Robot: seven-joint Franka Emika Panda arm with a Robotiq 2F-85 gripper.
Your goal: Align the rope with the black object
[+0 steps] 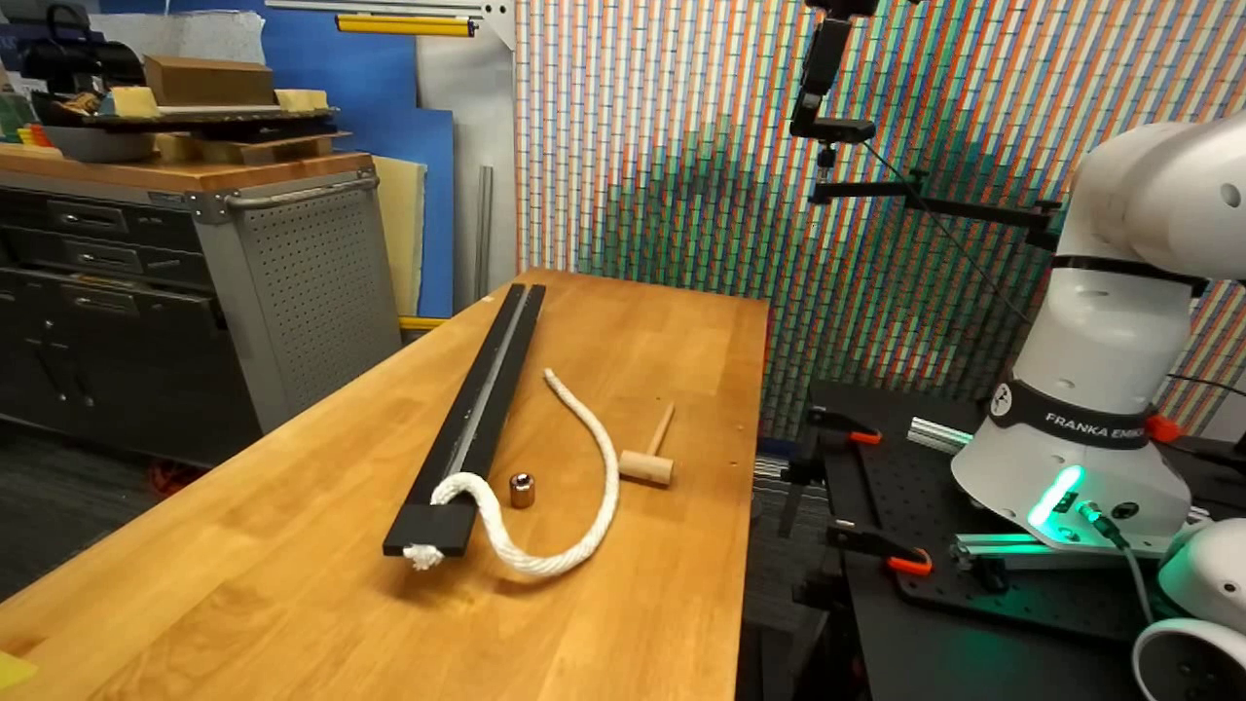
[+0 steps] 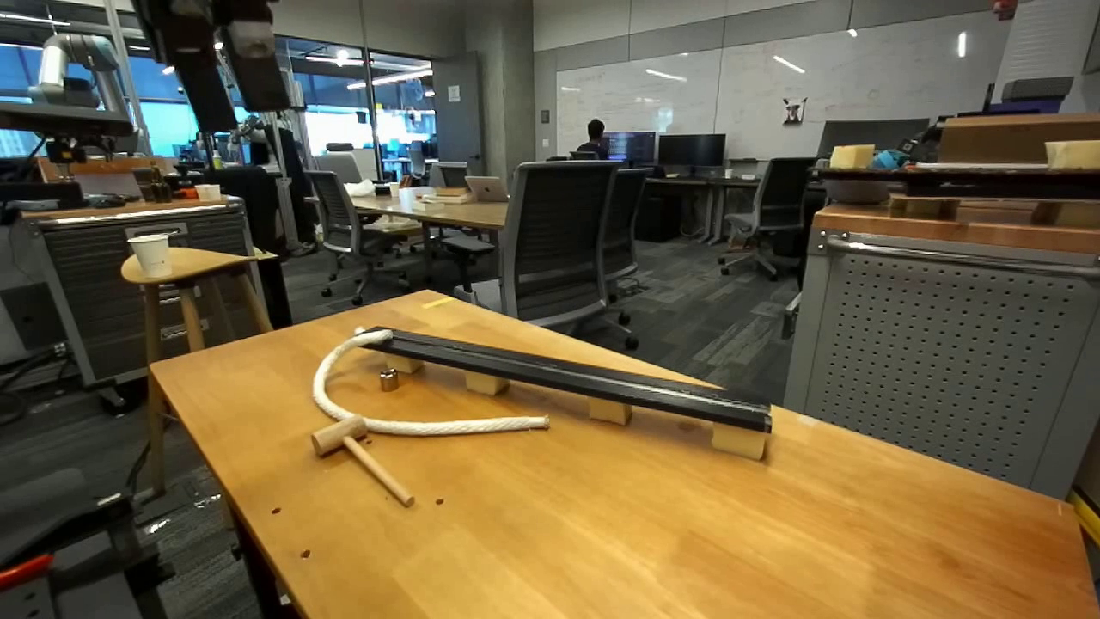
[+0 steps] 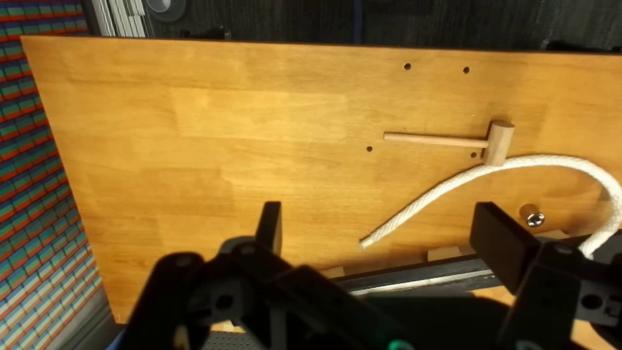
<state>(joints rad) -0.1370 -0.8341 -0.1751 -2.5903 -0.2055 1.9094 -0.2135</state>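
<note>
The cream-white rope (image 1: 611, 487) curves in a wide arc on the table; it also shows in an exterior view (image 2: 455, 426) and the wrist view (image 3: 432, 196). One end lies at an end of the black bar (image 1: 504, 389), its frayed tip showing past a dark end piece that hides part of it. The other end lies free on the table, apart from the bar. The bar, with a pale centre groove, shows in an exterior view (image 2: 559, 372) and the wrist view (image 3: 413, 274). My gripper (image 3: 381, 226) is open and empty, high above the table; it also shows in an exterior view (image 2: 243, 113).
A wooden mallet (image 3: 498, 141) lies with its head against the rope's outer side. A small coppery cylinder (image 1: 522, 492) stands inside the rope's curve. Several pale blocks (image 2: 485, 383) hold the bar above the wooden table (image 2: 773, 524). A grey cabinet (image 2: 937, 352) stands beyond.
</note>
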